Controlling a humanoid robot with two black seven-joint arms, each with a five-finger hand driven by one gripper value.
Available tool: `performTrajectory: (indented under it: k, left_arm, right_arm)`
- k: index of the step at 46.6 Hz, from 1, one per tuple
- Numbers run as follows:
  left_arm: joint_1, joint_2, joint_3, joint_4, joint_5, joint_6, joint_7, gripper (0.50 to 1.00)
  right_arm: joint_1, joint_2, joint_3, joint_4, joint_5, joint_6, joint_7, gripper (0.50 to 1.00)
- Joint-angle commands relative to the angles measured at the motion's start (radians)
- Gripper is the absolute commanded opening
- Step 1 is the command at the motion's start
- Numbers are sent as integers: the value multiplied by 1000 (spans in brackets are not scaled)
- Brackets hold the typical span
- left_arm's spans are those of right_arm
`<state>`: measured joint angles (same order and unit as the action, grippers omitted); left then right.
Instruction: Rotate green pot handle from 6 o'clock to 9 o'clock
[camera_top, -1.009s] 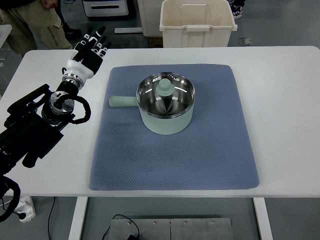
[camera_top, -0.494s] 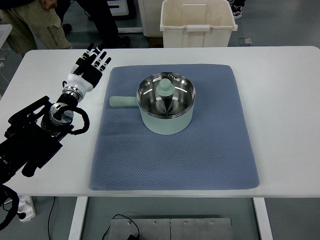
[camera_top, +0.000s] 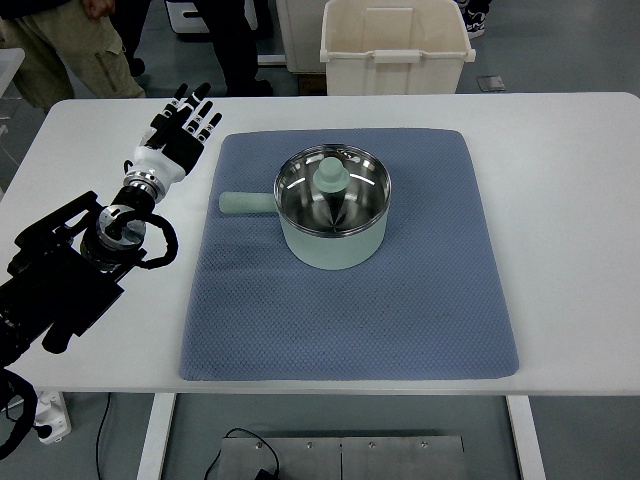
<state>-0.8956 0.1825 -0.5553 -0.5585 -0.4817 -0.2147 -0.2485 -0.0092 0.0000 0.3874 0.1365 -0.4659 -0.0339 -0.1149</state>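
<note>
White bin (camera_top: 396, 45) beyond blue mat (camera_top: 430, 300), clear of green pot (camera_top: 334, 210).

Your left hand (camera_top: 178, 130) is black with white knuckle bands on its fingers (camera_top: 203, 98) and a white palm shell. Behind it you see a silver wrist ring, a round black joint, looping black cables and blocky black arm housings.
</note>
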Motion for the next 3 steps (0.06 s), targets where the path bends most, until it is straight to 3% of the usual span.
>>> performTrajectory:
  k: [1,3]
  left_arm:
    - [1,0,0,0,0,0,0,1000]
    - [1,0,0,0,0,0,0,1000]
  right_arm:
    - [0,0,1,0,1,-3,0,1000]
    - [0,0,2,0,1,-3,0,1000]
